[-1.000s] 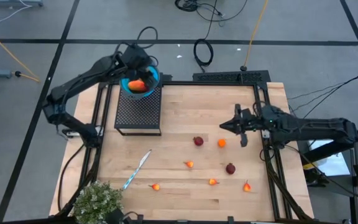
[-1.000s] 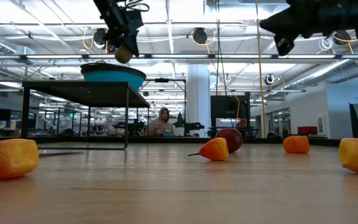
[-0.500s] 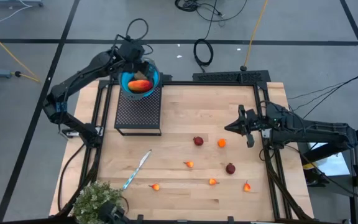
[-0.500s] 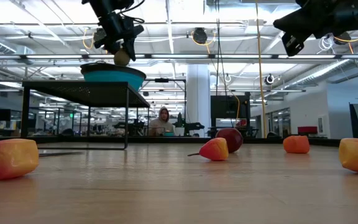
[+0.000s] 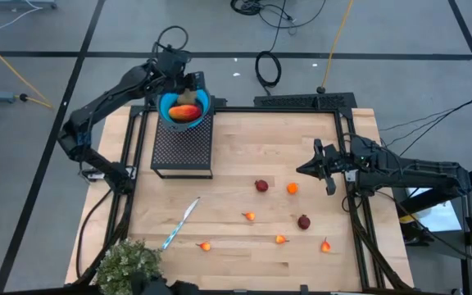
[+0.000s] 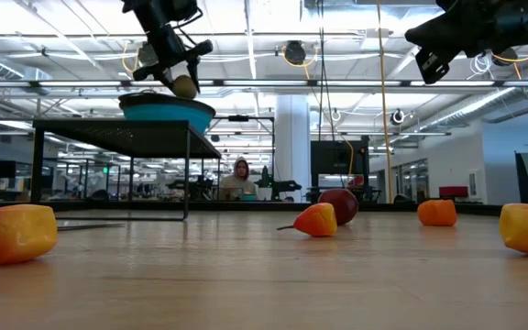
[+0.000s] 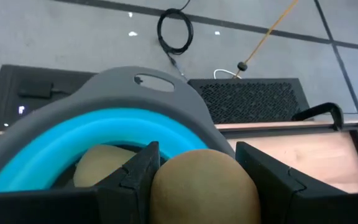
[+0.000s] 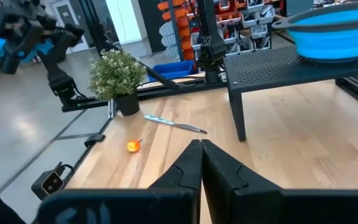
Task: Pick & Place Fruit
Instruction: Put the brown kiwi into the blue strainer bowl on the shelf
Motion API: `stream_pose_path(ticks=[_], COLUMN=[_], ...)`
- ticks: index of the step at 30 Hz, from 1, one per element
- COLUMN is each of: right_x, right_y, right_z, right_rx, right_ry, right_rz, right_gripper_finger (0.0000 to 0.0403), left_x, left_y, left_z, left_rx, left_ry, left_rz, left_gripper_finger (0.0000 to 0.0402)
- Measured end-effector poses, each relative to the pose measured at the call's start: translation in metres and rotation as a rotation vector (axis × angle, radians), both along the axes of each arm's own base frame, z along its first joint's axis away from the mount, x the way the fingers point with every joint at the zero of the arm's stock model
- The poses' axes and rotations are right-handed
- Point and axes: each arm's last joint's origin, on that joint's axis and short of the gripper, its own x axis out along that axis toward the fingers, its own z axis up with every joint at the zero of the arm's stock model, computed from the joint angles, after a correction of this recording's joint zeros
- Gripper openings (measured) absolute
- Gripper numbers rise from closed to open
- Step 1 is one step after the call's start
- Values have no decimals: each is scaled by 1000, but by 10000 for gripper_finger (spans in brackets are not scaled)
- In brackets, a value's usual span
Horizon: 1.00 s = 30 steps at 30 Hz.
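My left gripper pinches a smooth olive-brown oval fruit over the round blue bowl on the perforated black stand; my right gripper, fingers together, hangs above the wooden desk.

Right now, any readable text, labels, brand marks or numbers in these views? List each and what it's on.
None readable.
Blue bowl, black mesh stand, wooden table, knife: no print visible.
Right wrist view: shelves behind the plant hold orange bins; any labels are too blurred to read.
Low view: background screens are too small to read.
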Motion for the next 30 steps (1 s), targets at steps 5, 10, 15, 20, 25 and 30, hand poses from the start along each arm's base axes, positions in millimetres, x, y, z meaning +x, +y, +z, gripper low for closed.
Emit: stream_pose_path(ticks=[5, 10, 15, 20, 25, 30], right_x=[0, 0, 0, 0, 0, 0], right_y=[0, 0, 0, 0, 0, 0], right_z=[0, 0, 1, 3, 3, 3], right_rx=[18, 18, 16, 12, 13, 13], right_ry=[3, 3, -8, -29, -27, -27], right_rz=[-2, -2, -3, -3, -3, -3], right_gripper_finger=[0, 0, 0, 0, 0, 0], left_x=[9, 16, 19, 17, 15, 16], left_y=[8, 14, 17, 15, 13, 13], left_z=[-15, -25, -33, -34, -36, -36], left_rx=[-50, -77, -91, -88, -106, -106], left_ry=[16, 38, 62, 115, 142, 134], left_rz=[-7, -10, -1, 27, 33, 36], left_gripper_finger=[182, 182, 182, 182, 182, 182])
